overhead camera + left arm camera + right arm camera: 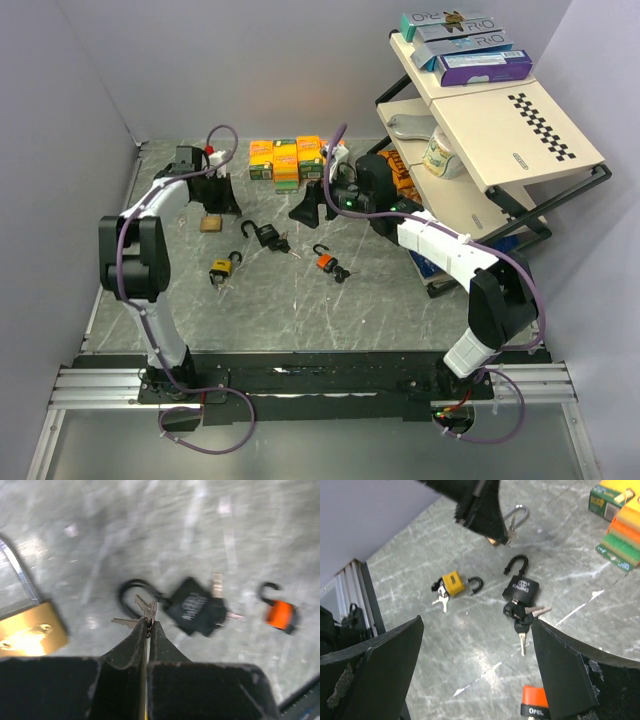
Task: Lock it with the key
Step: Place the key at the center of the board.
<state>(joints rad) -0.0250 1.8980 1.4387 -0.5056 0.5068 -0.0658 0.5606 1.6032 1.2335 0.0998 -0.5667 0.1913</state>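
Observation:
A brass padlock (30,636) with a silver shackle lies at the left of the left wrist view. My left gripper (148,625) hangs above the table, shut on a small bunch of silver keys (146,607). From above, that gripper (215,195) is just over the brass padlock (210,223). A black padlock (265,235) with its shackle open and keys in it lies to the right. My right gripper (477,622) stands wide open above bare table, near the black padlock (521,590); from above it (303,208) is near the centre.
A yellow padlock (222,270) and an orange padlock (325,262), both with keys, lie nearer the front. Sponge boxes (285,160) sit at the back. A tilted shelf rack (500,130) with boxes stands at the right.

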